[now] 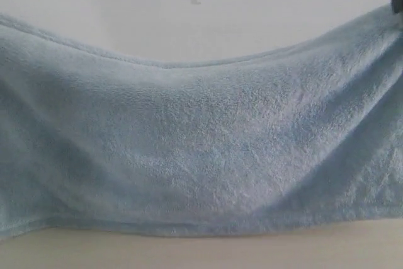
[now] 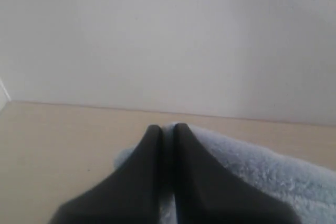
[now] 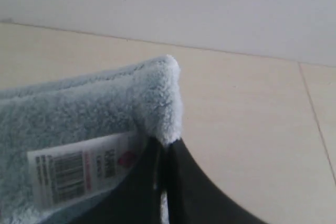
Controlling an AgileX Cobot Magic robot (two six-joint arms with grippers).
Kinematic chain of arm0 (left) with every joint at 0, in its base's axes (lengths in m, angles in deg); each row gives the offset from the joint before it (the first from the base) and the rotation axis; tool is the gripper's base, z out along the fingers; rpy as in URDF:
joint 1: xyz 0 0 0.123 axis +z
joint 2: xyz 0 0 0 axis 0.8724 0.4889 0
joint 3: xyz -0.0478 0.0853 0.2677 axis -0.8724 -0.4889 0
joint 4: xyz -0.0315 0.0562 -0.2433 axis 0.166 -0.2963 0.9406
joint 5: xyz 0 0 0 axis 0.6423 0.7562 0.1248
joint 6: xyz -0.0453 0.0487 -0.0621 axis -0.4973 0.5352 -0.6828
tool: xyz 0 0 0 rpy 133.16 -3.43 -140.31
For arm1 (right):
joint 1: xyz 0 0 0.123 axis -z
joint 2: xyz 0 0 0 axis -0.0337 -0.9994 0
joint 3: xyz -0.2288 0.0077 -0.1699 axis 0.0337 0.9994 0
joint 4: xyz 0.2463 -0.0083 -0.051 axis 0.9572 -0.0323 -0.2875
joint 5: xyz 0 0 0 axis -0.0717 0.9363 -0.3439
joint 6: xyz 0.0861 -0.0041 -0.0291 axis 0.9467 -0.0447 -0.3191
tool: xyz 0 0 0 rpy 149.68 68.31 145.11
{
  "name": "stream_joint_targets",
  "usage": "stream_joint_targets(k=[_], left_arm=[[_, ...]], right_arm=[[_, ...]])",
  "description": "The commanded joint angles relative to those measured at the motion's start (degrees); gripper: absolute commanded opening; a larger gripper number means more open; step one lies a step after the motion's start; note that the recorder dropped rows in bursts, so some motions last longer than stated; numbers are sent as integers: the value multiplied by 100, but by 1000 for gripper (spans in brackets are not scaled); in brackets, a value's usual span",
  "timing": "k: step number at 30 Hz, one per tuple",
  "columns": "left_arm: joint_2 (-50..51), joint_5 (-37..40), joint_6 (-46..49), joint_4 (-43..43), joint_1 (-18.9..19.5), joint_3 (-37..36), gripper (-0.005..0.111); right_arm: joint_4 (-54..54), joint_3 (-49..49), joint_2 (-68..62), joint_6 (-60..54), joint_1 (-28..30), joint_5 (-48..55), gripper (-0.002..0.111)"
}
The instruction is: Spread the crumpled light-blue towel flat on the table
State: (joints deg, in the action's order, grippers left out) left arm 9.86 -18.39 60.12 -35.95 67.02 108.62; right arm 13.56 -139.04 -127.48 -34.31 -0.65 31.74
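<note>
Here, the towel (image 1: 201, 155) hangs spread across the exterior view — top hem sagging at twelve o'clock, rising toward ten and two, lower hem by the table (image 1: 201, 253) at six. My left gripper (image 2: 167, 129) is clamped on its edge, jaws pressed together on terry; my right gripper (image 3: 164, 148) pinches the corner beside the white tag (image 3: 79, 174).

Exterior view — towel (image 1: 201, 155) ends cut off.
</note>
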Motion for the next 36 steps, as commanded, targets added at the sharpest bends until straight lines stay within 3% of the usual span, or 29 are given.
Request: stream_joint_targets(k=[1, 3, 8, 16, 18, 21, 24, 28, 31, 34, 36], left_arm=[[1661, -1543, 117, -213, -25, 40, 4], [2483, -1930, 277, -304, -25, 190, 4], [3876, -1967, 622, -304, -25, 667, 4], [4335, -2505, 658, -304, -3, 1136, 4], [4370, -2519, 952, -304, -3, 1335, 10], [4556, -2450, 1470, -304, -3, 1726, 30], [4787, -2411, 1629, -304, -3, 2100, 56], [4999, -2422, 1629, -304, -3, 2455, 77], [4982, -2510, 1643, -304, -3, 2595, 79], [4662, -2189, 1628, -304, -17, 2641, 79], [4345, -1413, 1397, -293, -31, 2641, 74]], right_arm=[[-741, 34, -1423, 550, 47, -1332, 0], [-966, 34, -1979, 594, 47, -1825, 0], [-1385, 34, -3132, 558, 127, -2607, 0], [-1364, 24, -3683, 1642, 743, -4282, 0], [-1364, 24, -3727, 1670, 811, -4535, 0], [-1364, -31, -3814, 1670, 855, -4627, 2], [-1364, -201, -3914, 1670, 855, -4513, 14], [-1364, -324, -3930, 1679, 855, -4561, 44], [-1364, -370, -3829, 1692, 855, -4382, 59], [-1364, -370, -3565, 1692, 855, -3976, 59], [-1364, -370, -3319, 1692, 845, -3377, 59]])
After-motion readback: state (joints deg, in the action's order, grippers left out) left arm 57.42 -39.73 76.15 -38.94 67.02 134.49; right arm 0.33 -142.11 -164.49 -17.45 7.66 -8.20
